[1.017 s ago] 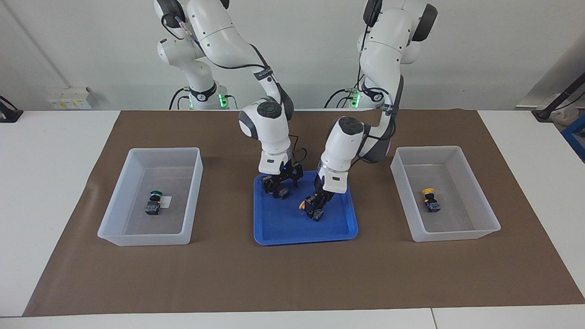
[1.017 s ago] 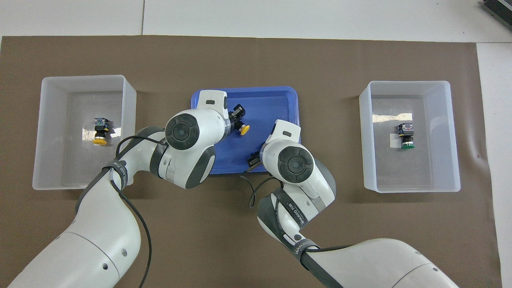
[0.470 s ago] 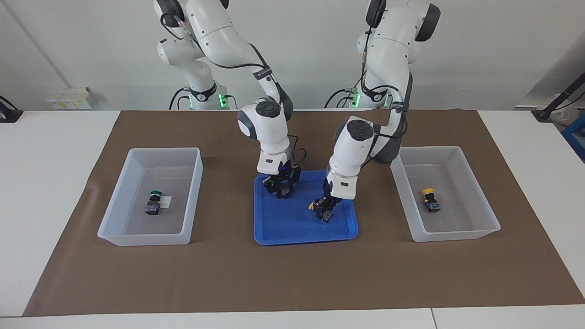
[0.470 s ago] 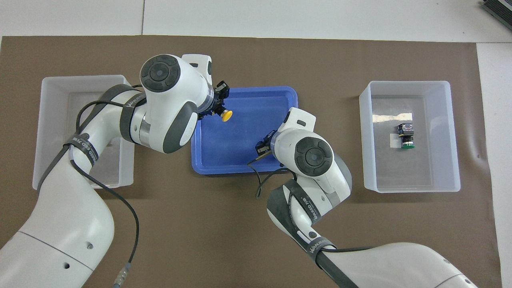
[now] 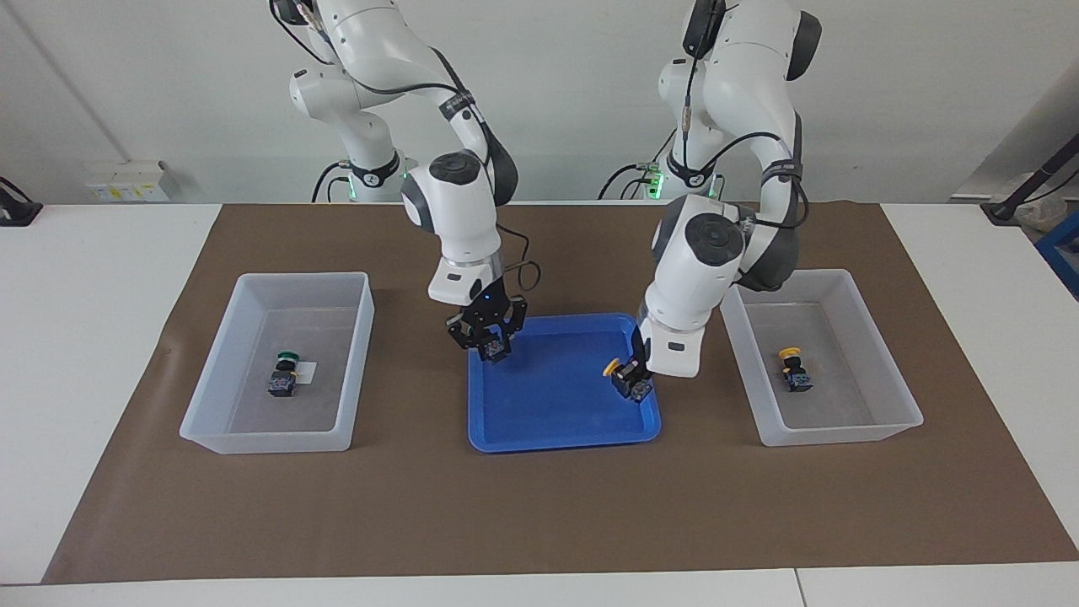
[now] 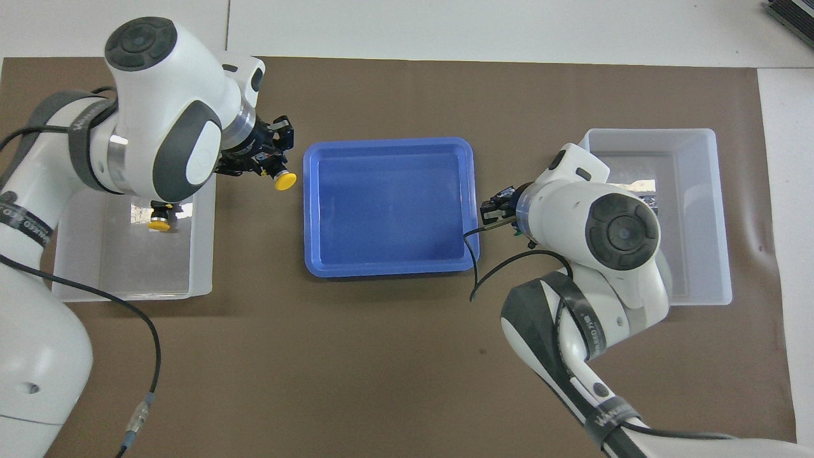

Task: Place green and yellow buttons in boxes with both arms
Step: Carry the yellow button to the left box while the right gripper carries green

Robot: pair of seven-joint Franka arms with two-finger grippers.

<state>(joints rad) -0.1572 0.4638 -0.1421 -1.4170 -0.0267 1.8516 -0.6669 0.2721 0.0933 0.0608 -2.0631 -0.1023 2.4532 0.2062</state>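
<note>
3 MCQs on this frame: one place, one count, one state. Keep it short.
1. Where does the lying green button sit?
A. In the box at the right arm's end
B. In the box at the left arm's end
C. In the left gripper

2. How many buttons lie in the boxes?
A. One
B. Two
C. Four

3. What state is the left gripper in?
A. Open, holding nothing
B. Shut on a yellow button
C. Shut on nothing

Key:
1 A: the green button rests on the floor of the box at the right arm's end.
2 B: that one, plus a yellow button in the box at the left arm's end.
3 B: the left gripper clamps the held yellow button in the air.
</note>
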